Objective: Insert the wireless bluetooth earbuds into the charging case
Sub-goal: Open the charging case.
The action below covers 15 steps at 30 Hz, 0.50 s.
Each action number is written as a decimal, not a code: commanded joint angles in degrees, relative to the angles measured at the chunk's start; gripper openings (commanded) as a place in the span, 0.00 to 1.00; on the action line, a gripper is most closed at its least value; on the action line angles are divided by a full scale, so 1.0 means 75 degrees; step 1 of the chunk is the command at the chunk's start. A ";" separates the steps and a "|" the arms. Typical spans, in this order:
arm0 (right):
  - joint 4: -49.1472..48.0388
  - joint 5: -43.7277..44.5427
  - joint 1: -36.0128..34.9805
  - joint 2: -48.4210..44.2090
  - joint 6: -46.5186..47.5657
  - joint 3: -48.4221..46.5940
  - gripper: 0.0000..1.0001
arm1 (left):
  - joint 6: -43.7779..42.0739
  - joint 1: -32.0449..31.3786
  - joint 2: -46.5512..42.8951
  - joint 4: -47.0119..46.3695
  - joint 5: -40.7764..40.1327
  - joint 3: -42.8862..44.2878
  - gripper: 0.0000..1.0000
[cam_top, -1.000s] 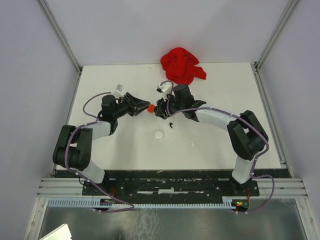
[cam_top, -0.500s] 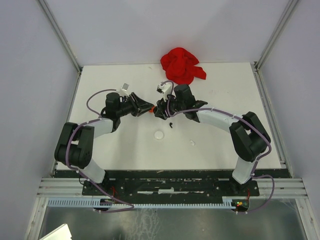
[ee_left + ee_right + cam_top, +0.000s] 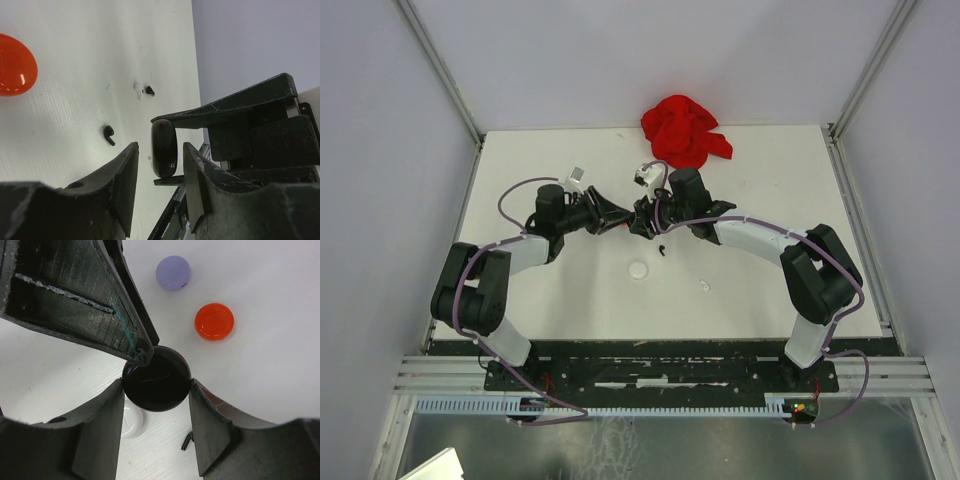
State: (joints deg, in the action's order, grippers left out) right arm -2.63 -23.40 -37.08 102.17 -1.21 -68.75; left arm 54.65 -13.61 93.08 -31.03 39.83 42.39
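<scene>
My right gripper (image 3: 156,387) is shut on the round black charging case (image 3: 156,378), its fingers pressing on the case's rim from both sides. In the left wrist view the charging case (image 3: 164,148) stands edge-on between my left gripper's (image 3: 160,150) fingers, with a gap on each side, so the left gripper is open around it. Both grippers meet at mid-table, the left gripper (image 3: 617,218) tip to tip with the right gripper (image 3: 639,218). A black earbud (image 3: 108,135) lies on the table below. Two more small earbuds (image 3: 143,91), one white and one black, lie farther off.
A red disc (image 3: 214,321), a lilac disc (image 3: 173,272) and a white disc (image 3: 131,421) lie on the table near the case. In the top view the white disc (image 3: 638,269) is just in front of the grippers. A crumpled red cloth (image 3: 682,130) sits at the back edge.
My left arm has reached right until its fingers straddle the black case held by the right gripper, covering the red disc from above. Its jaws have widened slightly. The right arm has stayed put.
</scene>
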 commanded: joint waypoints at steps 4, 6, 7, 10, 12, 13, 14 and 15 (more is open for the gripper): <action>-0.0351 -0.0126 -0.0004 -0.0180 -0.0002 -0.0182 0.18 | -0.0454 -0.0130 -0.0010 -0.0082 0.0331 0.0313 0.46; -0.0347 -0.0126 -0.0002 -0.0173 -0.0002 -0.0193 0.18 | -0.0459 -0.0153 0.0011 -0.0083 0.0359 0.0307 0.45; -0.0354 -0.0118 -0.0001 -0.0180 -0.0002 -0.0195 0.18 | -0.0466 -0.0154 0.0001 -0.0082 0.0360 0.0312 0.44; -0.0352 -0.0126 -0.0005 -0.0179 -0.0002 -0.0201 0.17 | -0.0484 -0.0159 -0.0009 -0.0082 0.0340 0.0310 0.42; -0.0346 -0.0126 -0.0010 -0.0180 0.0004 -0.0208 0.17 | -0.0490 -0.0167 -0.0015 -0.0082 0.0318 0.0311 0.37; -0.0344 -0.0126 -0.0007 -0.0180 0.0000 -0.0200 0.17 | -0.0500 -0.0166 -0.0027 -0.0080 0.0314 0.0312 0.35; -0.0351 -0.0121 0.0005 -0.0181 0.0008 -0.0207 0.17 | -0.0511 -0.0172 -0.0030 -0.0083 0.0323 0.0313 0.31; -0.0352 -0.0115 0.0004 -0.0180 0.0009 -0.0208 0.17 | -0.0513 -0.0167 -0.0033 -0.0073 0.0325 0.0310 0.28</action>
State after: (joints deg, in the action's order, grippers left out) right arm -2.66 -23.46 -37.08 102.17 -1.21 -68.75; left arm 54.13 -14.61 93.08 -30.28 41.04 42.61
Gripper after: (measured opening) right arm 0.576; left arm 0.339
